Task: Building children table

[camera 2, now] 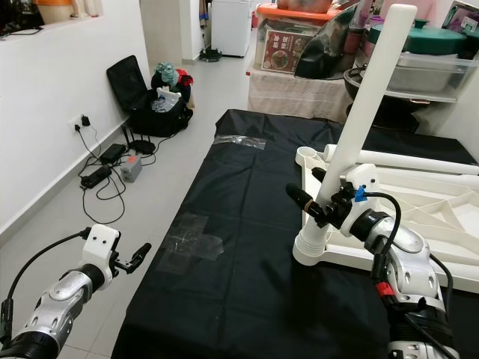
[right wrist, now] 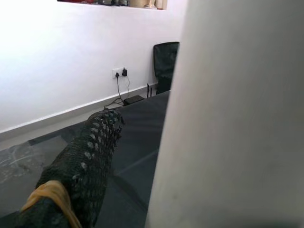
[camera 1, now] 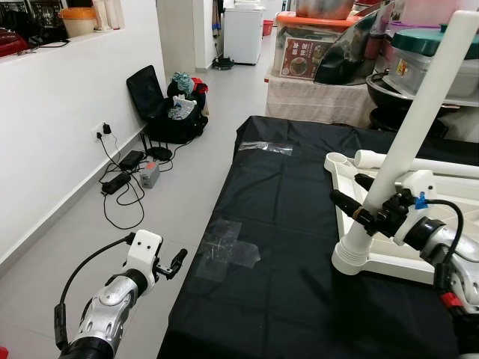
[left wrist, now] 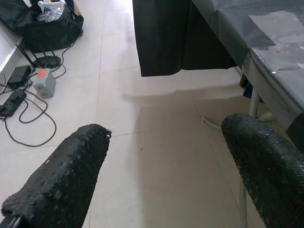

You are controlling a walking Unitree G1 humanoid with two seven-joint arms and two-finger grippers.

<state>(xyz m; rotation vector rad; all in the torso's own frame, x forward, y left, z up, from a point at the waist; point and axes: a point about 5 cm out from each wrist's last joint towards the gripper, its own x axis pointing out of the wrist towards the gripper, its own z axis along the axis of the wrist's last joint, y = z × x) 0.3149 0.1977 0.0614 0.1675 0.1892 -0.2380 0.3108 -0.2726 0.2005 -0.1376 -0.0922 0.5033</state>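
Note:
A white table leg [camera 1: 420, 120] stands upright and slightly tilted in a corner socket [camera 1: 355, 256] of the upturned white table top [camera 1: 397, 268], which lies on a black-covered table [camera 1: 284, 224]. My right gripper [camera 1: 346, 187] is low on that leg, one black finger [right wrist: 90, 152] on each side, open around it. A second white leg [camera 1: 419, 164] lies across the table top behind. My left gripper [camera 1: 177, 263] hangs open over the floor left of the table, its fingers [left wrist: 71, 171] holding nothing.
Clear tape patches [camera 1: 228, 250] stick to the cloth near its left edge. On the floor by the white wall are a power strip with cables [camera 1: 123, 179] and an open black bag [camera 1: 168, 112]. Boxes and pots [camera 1: 329, 45] crowd the space behind the table.

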